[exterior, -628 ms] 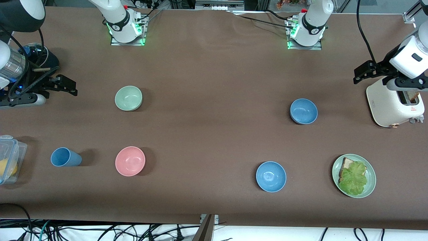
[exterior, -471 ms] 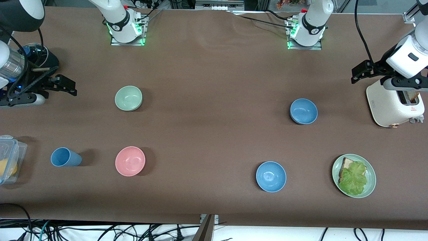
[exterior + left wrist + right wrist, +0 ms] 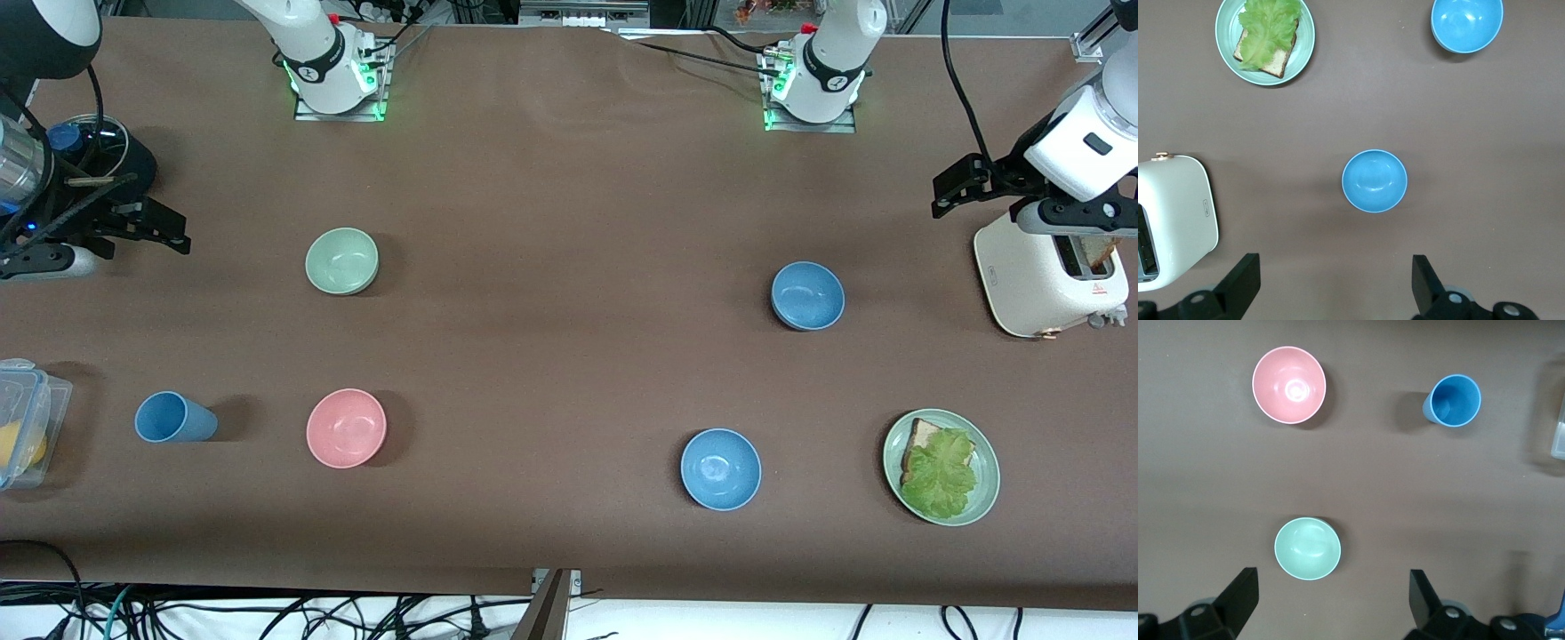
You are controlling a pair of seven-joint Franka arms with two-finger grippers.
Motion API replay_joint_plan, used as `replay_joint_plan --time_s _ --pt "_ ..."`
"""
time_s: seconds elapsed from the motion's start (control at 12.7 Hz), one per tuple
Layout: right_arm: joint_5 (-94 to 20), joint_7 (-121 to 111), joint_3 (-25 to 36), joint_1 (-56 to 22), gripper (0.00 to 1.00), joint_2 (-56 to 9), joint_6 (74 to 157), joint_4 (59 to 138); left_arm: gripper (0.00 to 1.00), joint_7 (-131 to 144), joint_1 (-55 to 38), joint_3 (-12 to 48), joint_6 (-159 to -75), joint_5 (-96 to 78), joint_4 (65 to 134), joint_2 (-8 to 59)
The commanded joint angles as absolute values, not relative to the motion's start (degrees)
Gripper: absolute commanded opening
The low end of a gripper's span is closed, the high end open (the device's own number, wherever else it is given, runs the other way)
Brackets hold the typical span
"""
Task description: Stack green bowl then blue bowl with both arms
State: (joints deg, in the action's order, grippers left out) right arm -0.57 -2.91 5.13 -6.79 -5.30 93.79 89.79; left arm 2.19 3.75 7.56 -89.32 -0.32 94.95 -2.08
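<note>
The pale green bowl (image 3: 342,260) (image 3: 1307,548) sits upright on the brown table toward the right arm's end. The muted blue bowl (image 3: 807,295) (image 3: 1374,181) sits upright toward the left arm's end. My right gripper (image 3: 163,228) (image 3: 1331,595) hangs open over bare table, apart from the green bowl, with nothing between its fingers. My left gripper (image 3: 949,188) (image 3: 1333,280) hangs open and empty over the table beside the toaster, apart from the blue bowl.
A pink bowl (image 3: 346,428) and a blue cup (image 3: 173,418) stand nearer the front camera than the green bowl. A glossy sky-blue bowl (image 3: 721,468), a plate of toast and lettuce (image 3: 982,498), a white toaster (image 3: 1031,280) and a plastic box (image 3: 22,422) also stand here.
My right gripper has drifted slightly outward and my left slightly inward. The bowls have not moved.
</note>
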Motion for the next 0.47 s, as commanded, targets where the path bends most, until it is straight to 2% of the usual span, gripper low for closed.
replay_joint_plan --time_s 0.0,0.39 --pt "0.00 -2.55 4.48 -6.50 1.00 -6.15 92.55 88.24 1.00 2.38 3.78 8.26 -87.98 -1.14 93.52 -2.37" --pt "-0.62 -3.25 4.05 -6.50 1.00 -6.07 92.64 88.33 1.00 2.99 3.78 8.35 -87.01 -1.41 93.43 -2.20"
